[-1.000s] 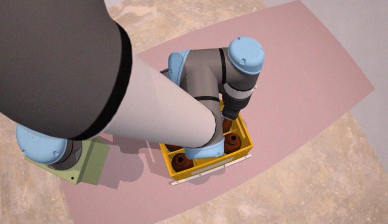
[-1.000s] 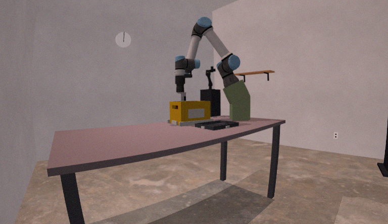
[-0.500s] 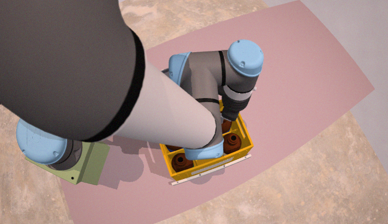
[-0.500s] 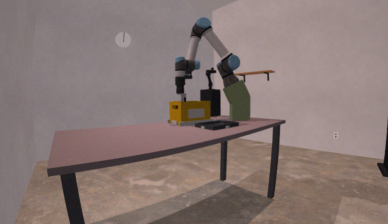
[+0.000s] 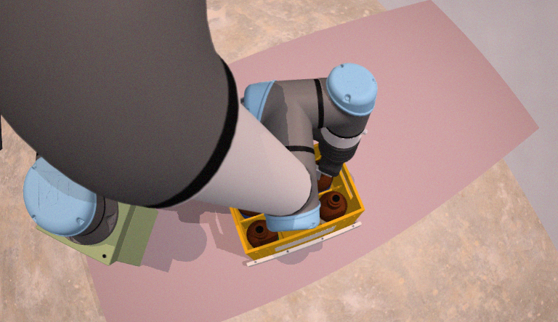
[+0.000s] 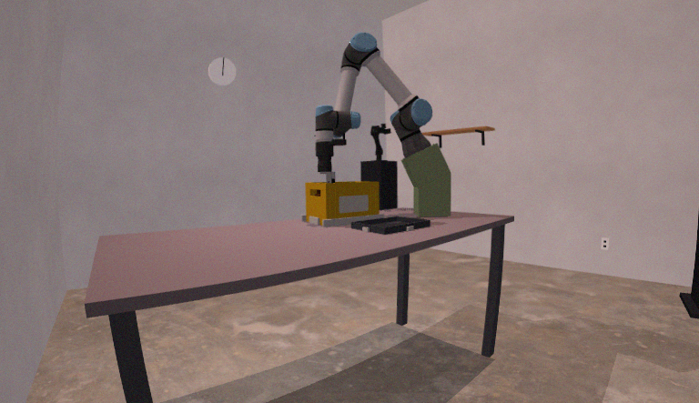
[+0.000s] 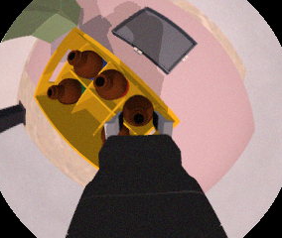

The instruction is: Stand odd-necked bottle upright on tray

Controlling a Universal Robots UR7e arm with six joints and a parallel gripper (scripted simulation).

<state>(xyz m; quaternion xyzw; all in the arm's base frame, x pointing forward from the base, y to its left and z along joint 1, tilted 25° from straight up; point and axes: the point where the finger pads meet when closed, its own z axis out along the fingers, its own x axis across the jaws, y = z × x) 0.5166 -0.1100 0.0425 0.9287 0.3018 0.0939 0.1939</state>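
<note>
Spread wide and holding nothing, the jaws of the gripper [image 7: 139, 130] are poised on either side of a brown bottle [image 7: 137, 110] in the corner cell of the yellow crate [image 7: 62, 127], at the corner nearest the tray [image 7: 156, 40]. The approach-and-grasp step is judged to be in hand: a short descent and a closing on the neck would be called for next, then a straight lift clear of the dividers. Three more round-shouldered bottles are seen beyond it inside the crate; a fifth is hidden. Which neck differs cannot be told. Smooth, boxy walls are shown on the crate, with a pale label. Past the crate, the flat dark tray lies on the matte pink table [image 6: 216, 254].
</note>
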